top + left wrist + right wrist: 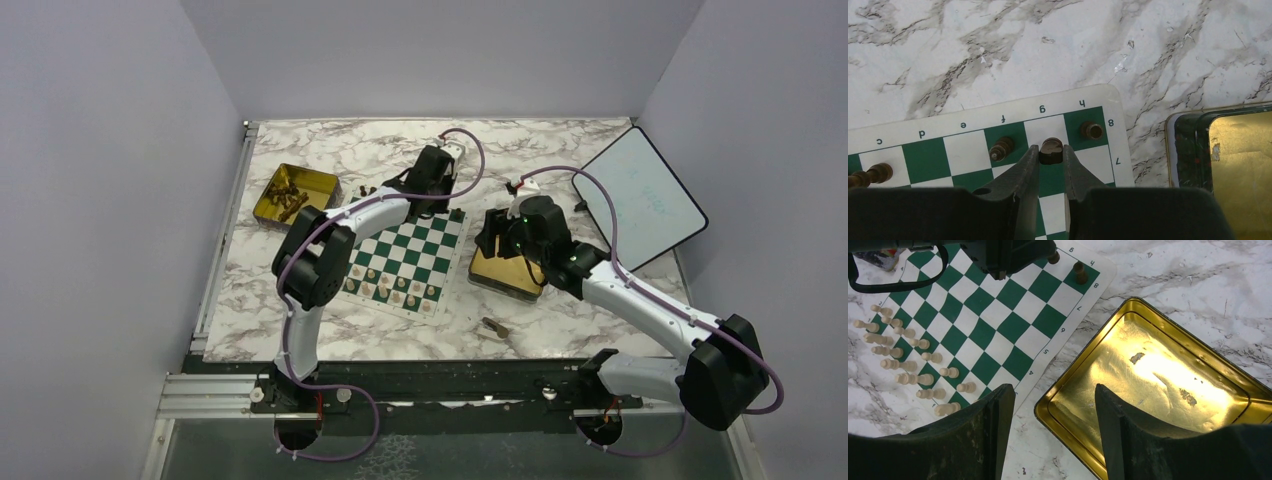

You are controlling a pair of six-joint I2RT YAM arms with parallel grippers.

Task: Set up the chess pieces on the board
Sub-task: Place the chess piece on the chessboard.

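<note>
Two fingers of our left gripper [1050, 153] pinch a dark brown piece [1051, 145] at g8, on the board [1013, 111] far row, beside another dark piece [1092, 130] on h8. The left arm [360, 214] is stretched across the board to that corner. Our right gripper [1054, 396] is spread wide and empty, hovering over the gold tin [1148, 365] beside the board. The pale pieces [908, 356] fill two near rows.

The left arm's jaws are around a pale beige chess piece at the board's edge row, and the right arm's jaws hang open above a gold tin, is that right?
Not quite. The left wrist view shows the chess piece in the left jaws is dark brown, not pale beige. It is at the board's edge row, and the right jaws hang open above the gold tin.
</note>
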